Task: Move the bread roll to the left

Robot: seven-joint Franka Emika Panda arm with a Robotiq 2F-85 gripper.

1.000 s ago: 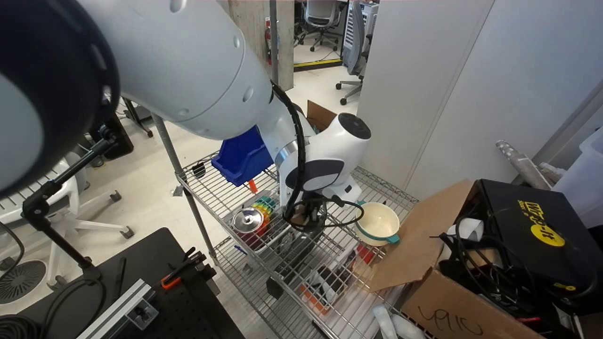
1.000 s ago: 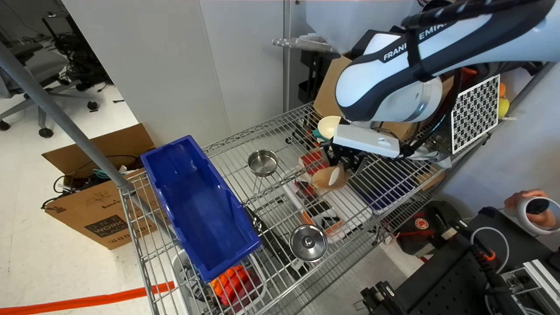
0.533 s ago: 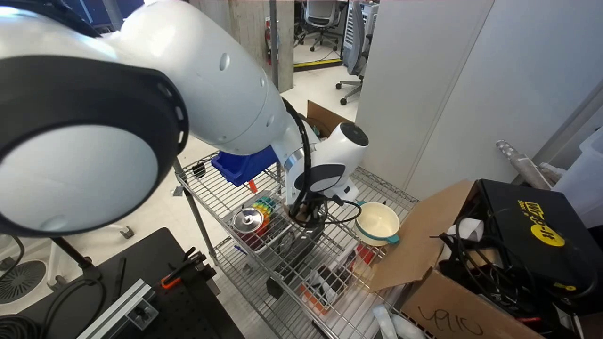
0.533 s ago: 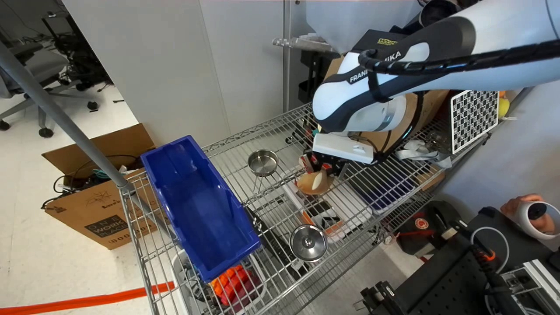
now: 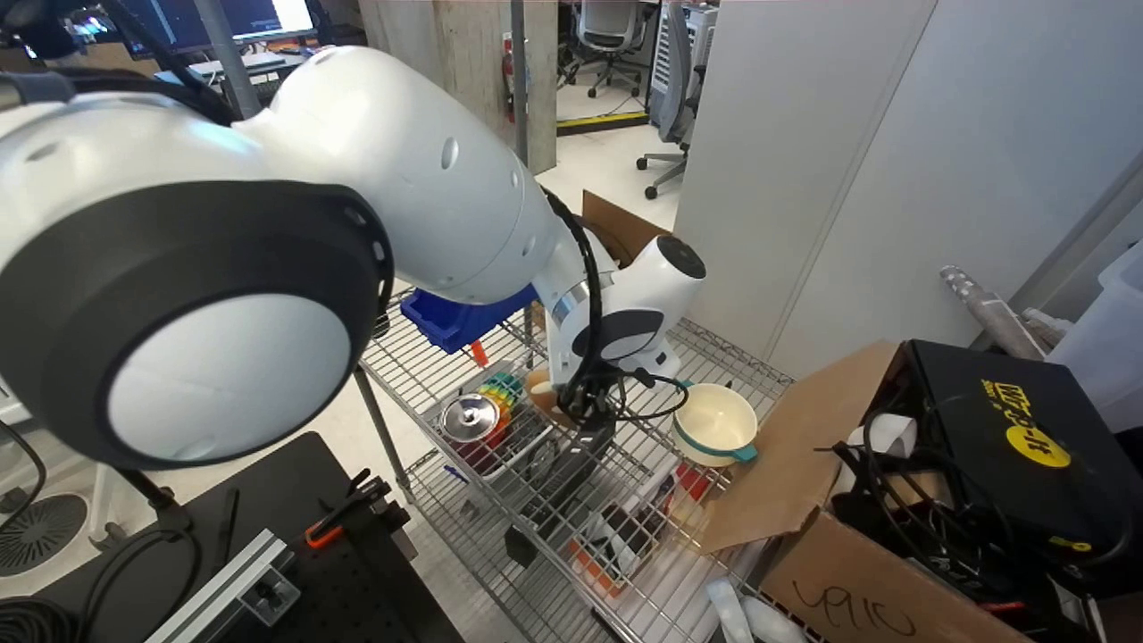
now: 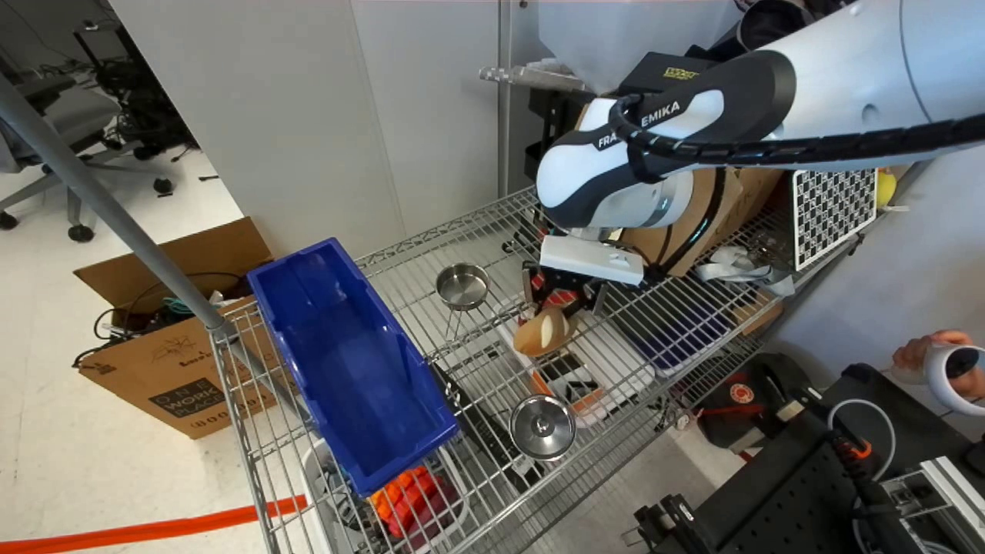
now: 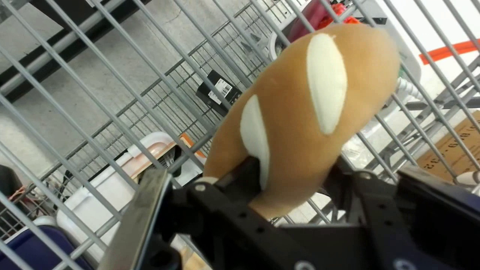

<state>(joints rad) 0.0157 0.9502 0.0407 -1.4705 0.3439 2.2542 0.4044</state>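
The bread roll [image 7: 300, 101] is brown with pale cream slashes and fills the middle of the wrist view. It shows below the gripper in both exterior views, partly hidden in one [image 5: 541, 393] and clearer in the other [image 6: 541, 332]. My gripper [image 7: 294, 172] has a black finger on each side of the roll's near end and is opening. It also shows in an exterior view [image 6: 560, 302]. The roll sits tilted over the wire shelf [image 6: 454, 223]; I cannot tell whether it touches the wires.
A blue bin [image 6: 354, 377] stands at the shelf's end. A small metal pot [image 6: 462, 286] and a metal lid [image 6: 542, 428] lie between the bin and the roll. A cream pot with teal handles [image 5: 717, 418] and an open cardboard box [image 5: 804, 455] are on the other side.
My gripper and the bread roll have moved together along the shelf toward the blue bin. Most of this motion came in the first half second. The other objects on the shelf have not moved.
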